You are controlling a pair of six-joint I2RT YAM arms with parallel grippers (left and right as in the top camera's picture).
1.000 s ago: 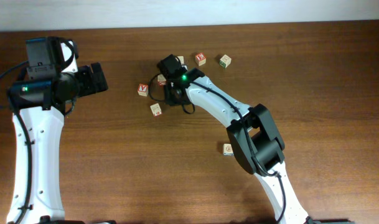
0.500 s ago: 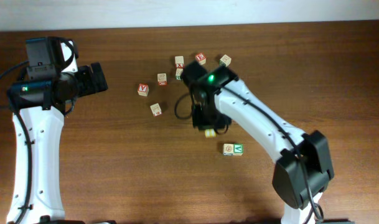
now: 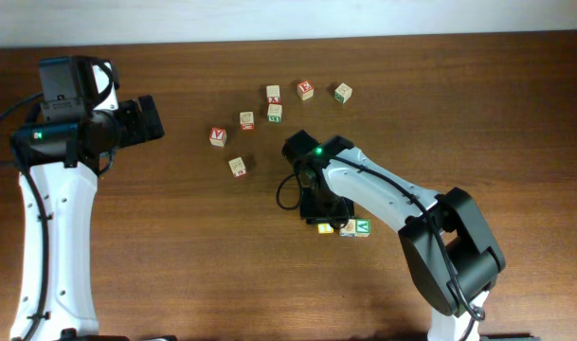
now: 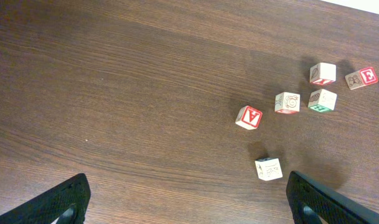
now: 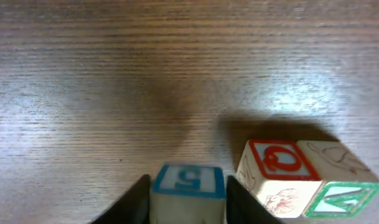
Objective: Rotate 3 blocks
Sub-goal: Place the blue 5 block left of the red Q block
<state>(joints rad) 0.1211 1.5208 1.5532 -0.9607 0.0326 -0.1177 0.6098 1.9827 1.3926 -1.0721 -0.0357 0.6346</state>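
Note:
In the right wrist view a blue-marked block sits between my right gripper's fingers, which are opening and letting go of it. From overhead this gripper is low over the table, and a yellow face of that block pokes out beneath it. Just right of it stand a pale block with a red Q face and a green block, touching each other. My left gripper is wide open over bare wood at far left.
Several more letter cubes lie at the back: a red A cube, a pale cube, a red E cube and a cube at the back right.
My right arm swung from the back cluster toward the front with the block and arrived beside the pale and green pair. The left arm stayed still.

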